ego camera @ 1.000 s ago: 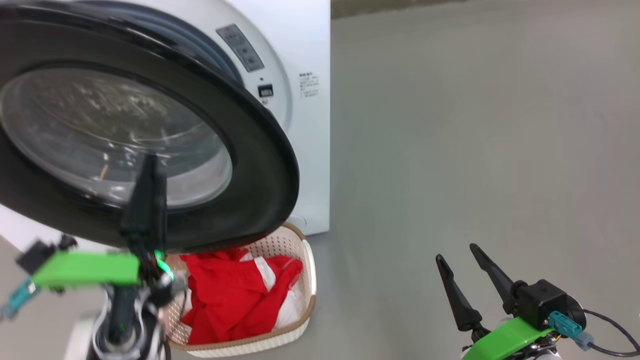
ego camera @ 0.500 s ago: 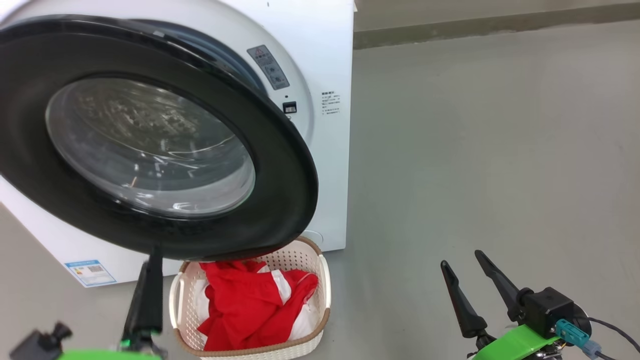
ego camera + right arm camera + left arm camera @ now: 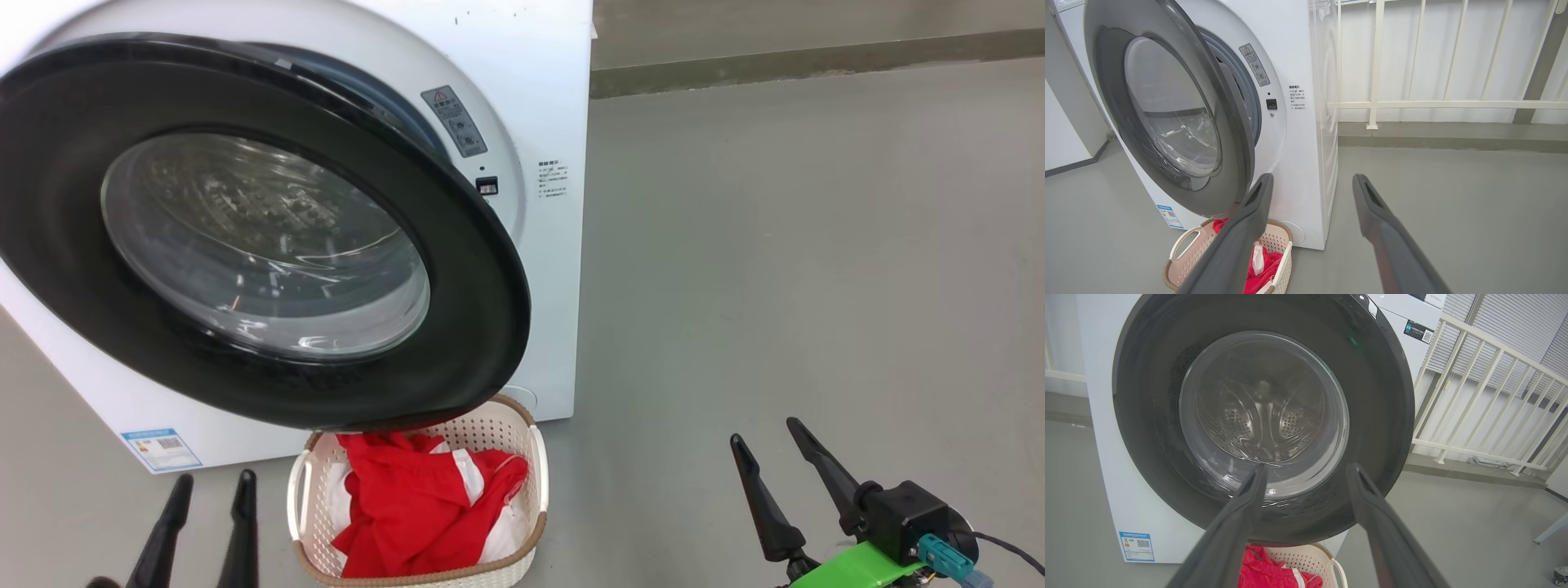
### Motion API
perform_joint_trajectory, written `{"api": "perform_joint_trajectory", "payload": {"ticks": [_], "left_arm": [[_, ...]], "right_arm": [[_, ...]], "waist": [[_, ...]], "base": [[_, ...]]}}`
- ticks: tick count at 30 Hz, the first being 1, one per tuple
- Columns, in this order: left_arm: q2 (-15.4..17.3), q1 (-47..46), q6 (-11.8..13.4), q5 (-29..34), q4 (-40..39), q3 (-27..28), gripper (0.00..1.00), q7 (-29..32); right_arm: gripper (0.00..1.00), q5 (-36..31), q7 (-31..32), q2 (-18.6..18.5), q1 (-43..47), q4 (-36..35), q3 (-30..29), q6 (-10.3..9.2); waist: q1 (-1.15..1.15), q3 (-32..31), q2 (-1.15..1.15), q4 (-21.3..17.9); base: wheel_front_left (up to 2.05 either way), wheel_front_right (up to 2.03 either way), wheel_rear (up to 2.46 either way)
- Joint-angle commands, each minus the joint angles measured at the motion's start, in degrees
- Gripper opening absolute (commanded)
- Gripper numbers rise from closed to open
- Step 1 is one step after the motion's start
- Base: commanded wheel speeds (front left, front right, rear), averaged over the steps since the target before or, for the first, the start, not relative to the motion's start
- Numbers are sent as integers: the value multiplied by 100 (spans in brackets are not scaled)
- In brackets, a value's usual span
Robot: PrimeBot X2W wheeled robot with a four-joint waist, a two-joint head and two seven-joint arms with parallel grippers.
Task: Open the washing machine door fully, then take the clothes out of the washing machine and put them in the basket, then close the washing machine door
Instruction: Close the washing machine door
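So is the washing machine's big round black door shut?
No, the black-rimmed glass door stands swung out from the white washing machine.

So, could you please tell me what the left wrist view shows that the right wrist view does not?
Left wrist view: the door head-on, the drum through its glass, a black QR label, the open left pincer. Right wrist view: the door edge-on and ajar, the grey ring, a warning label, the open right pincer. Both: the machine, blue sticker, railing, and red clothes in the basket below the door.
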Motion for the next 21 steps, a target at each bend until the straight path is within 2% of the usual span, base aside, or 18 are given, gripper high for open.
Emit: {"api": "perform_joint_trajectory", "payload": {"ticks": [1, 4, 7, 12, 21], "left_arm": [[-62, -89, 29, 501, -247, 333, 100, -68], [-53, 8, 40, 1633, -393, 314, 100, -69], [-263, 96, 103, 2108, -436, 425, 100, -69], [-524, 163, 59, 2196, -320, 661, 100, -69], [-658, 163, -12, 2393, -265, 839, 100, -69]], "right_arm": [[100, -65, -37, -40, -110, -186, 90, 28], [100, -84, -37, -31, -113, -206, 85, 28], [100, -80, -37, -22, -122, -213, 87, 28], [100, -73, -37, -11, -115, -218, 75, 28], [100, -70, -37, -25, -124, -186, 100, 28]], "waist": [[0, 2, 0, 1], [0, 21, 0, 0], [0, 36, 0, -8], [0, 46, 0, -11], [0, 38, 0, -55]], "base": [[0, 0, 0], [0, 0, 0], [0, 0, 0], [0, 0, 0], [0, 0, 0]]}}
